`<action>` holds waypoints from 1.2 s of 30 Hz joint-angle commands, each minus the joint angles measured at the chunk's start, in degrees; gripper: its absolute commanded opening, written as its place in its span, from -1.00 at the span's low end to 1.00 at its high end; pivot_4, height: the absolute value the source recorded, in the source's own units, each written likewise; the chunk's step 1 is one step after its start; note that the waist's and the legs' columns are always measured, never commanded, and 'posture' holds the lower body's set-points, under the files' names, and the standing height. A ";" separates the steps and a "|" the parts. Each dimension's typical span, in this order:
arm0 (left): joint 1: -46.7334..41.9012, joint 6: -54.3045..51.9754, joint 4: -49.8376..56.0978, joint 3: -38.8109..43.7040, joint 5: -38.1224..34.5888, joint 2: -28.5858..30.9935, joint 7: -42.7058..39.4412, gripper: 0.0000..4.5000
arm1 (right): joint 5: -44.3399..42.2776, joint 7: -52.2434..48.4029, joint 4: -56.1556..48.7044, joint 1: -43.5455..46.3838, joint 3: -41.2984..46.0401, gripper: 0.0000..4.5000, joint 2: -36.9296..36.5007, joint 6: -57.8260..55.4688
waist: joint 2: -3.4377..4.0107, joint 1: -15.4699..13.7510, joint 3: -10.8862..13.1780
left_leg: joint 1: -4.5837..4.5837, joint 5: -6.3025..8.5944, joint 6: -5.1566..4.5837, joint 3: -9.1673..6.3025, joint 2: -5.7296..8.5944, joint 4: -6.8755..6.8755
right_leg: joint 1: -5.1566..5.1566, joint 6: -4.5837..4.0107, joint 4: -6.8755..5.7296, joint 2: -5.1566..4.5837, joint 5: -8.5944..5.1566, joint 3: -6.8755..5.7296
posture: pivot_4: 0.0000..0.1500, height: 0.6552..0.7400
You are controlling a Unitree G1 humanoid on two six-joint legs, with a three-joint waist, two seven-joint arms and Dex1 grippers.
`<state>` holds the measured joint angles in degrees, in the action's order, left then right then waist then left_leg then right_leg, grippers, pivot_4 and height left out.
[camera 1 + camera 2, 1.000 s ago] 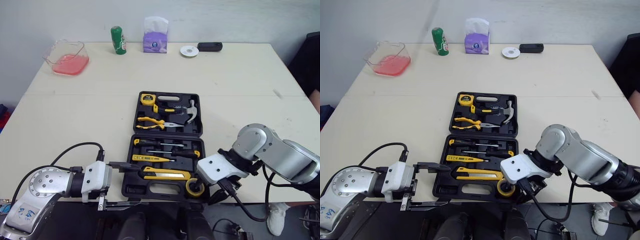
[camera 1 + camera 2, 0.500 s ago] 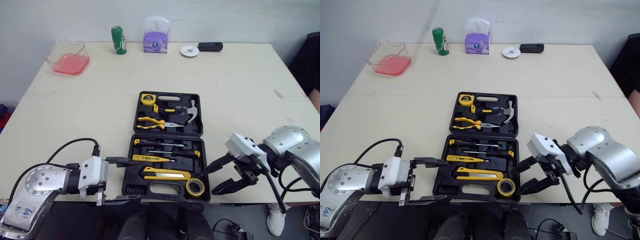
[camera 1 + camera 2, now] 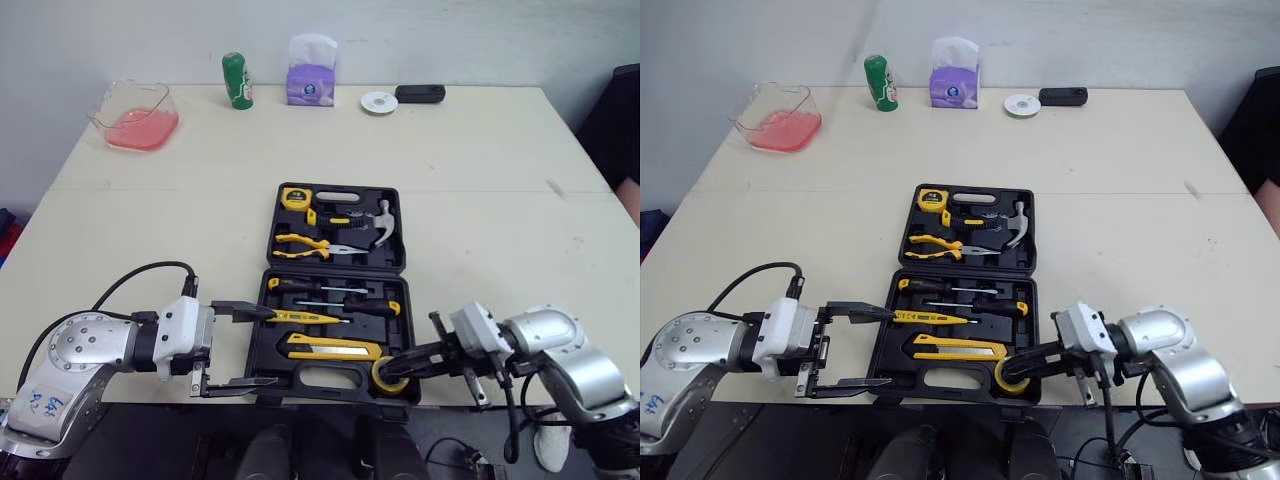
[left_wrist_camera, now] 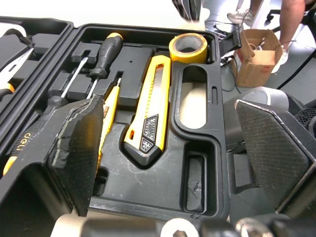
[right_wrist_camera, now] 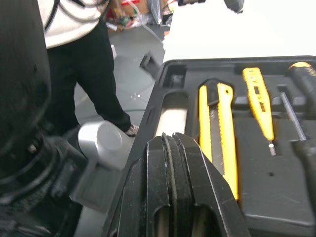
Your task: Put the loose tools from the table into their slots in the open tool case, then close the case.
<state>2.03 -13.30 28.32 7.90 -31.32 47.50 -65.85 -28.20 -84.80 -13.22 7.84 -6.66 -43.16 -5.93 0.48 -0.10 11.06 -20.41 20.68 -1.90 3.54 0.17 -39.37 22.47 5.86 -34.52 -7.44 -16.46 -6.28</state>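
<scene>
The black tool case [image 3: 338, 186] lies open in the middle of the table. Its far half holds a tape measure [image 3: 294, 197], pliers [image 3: 300, 242] and a hammer [image 3: 383, 222]. Screwdrivers [image 3: 330, 288], a yellow tester [image 3: 305, 317] and a yellow utility knife [image 3: 333, 347] lie in the near half. A yellow tape roll [image 3: 390, 373] sits in the near right corner. My right gripper [image 3: 402, 362] is shut, empty, its tips at the tape roll. My left gripper [image 3: 272, 348] stands open at the case's near left corner, straddling its edge [image 4: 207, 148].
Along the far edge stand a pink tub [image 3: 135, 115], a green can [image 3: 236, 80], a tissue box [image 3: 311, 72], a white disc [image 3: 379, 102] and a black device [image 3: 420, 93]. A person's legs [image 5: 74, 64] and a cardboard box [image 4: 256, 57] are beyond the near table edge.
My right gripper edged in toward the case's corner, shut and now points its tips at the roll. My left gripper rose a little.
</scene>
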 commanded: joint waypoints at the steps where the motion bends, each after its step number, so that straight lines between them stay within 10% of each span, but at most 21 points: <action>1: -0.45 -0.37 0.97 0.04 -1.37 0.22 -0.35 1.00 | 0.44 0.20 -0.36 -0.12 -1.37 -0.99 1.13 0.73 | 0.00 0.04 0.00 | 0.00 0.00 0.00 0.00 0.00 0.00 | 0.00 0.00 -0.01 0.00 0.00 0.01 | 1.00 1.00; 19: 0.37 -0.06 0.32 0.78 -0.11 0.19 -0.40 1.00 | 15.99 4.84 17.44 -0.44 -9.48 -0.99 1.56 14.86 | -0.54 0.14 -0.34 | 0.36 0.02 0.05 -0.08 -0.06 0.00 | -0.37 -0.02 0.20 -0.01 -0.01 -0.02 | 1.00 1.00; 27: 0.40 -0.92 -1.03 1.43 0.34 0.55 0.79 1.00 | 4.31 -1.50 24.46 1.06 -5.91 -0.99 5.37 13.62 | -0.80 0.25 -0.73 | 1.23 0.34 0.36 -0.17 -0.21 0.30 | -1.23 -0.12 0.52 0.00 -0.06 -0.02 | 1.00 1.00; 36: -1.29 -2.92 -4.95 10.90 -2.28 0.23 5.39 1.00 | -6.24 1.71 6.92 2.25 3.94 -0.99 -2.85 0.41 | 0.10 -0.18 -0.19 | 0.76 0.24 0.04 -0.20 -0.04 0.25 | -0.84 -0.07 0.54 -0.20 -0.03 -0.04 | 1.00 1.00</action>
<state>1.46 -17.18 23.85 16.00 -32.85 48.06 -61.76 -32.47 -84.68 -2.26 9.42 -5.98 -44.66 -3.36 0.58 -0.28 10.87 -19.67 20.93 -1.86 3.33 0.12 -39.12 21.66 5.79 -33.97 -7.63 -16.49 -6.36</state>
